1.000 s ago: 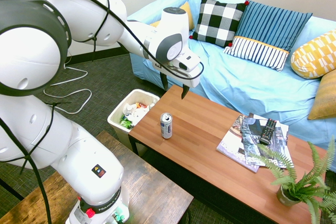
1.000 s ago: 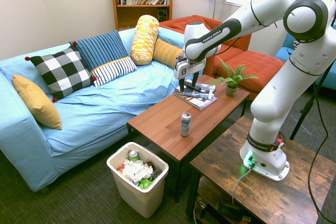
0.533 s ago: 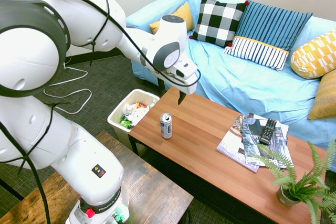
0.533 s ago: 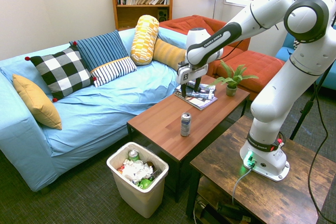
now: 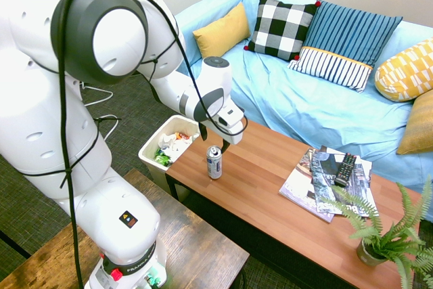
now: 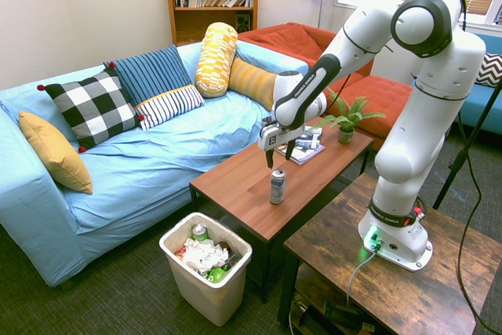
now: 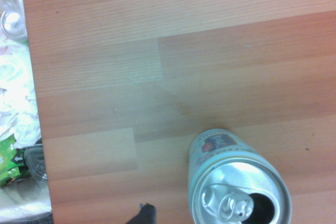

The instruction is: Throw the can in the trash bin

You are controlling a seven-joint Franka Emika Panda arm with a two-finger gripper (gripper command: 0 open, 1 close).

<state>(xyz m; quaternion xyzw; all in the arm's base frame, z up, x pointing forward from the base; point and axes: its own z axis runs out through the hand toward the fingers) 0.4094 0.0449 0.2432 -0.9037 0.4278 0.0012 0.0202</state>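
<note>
The can (image 5: 214, 162) stood upright and free near the coffee table's (image 5: 284, 225) end edge, beside the trash bin (image 5: 152, 148) on the floor, while the gripper (image 5: 213, 137) hovered just over it, fingers spread to straddle it.

Can (image 5: 214, 162) upright, opened — bin (image 5: 150, 148) seemingly full.

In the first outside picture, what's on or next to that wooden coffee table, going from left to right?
trash bin → can, with the claw right above it → magazines → remote control → potted fern
</note>
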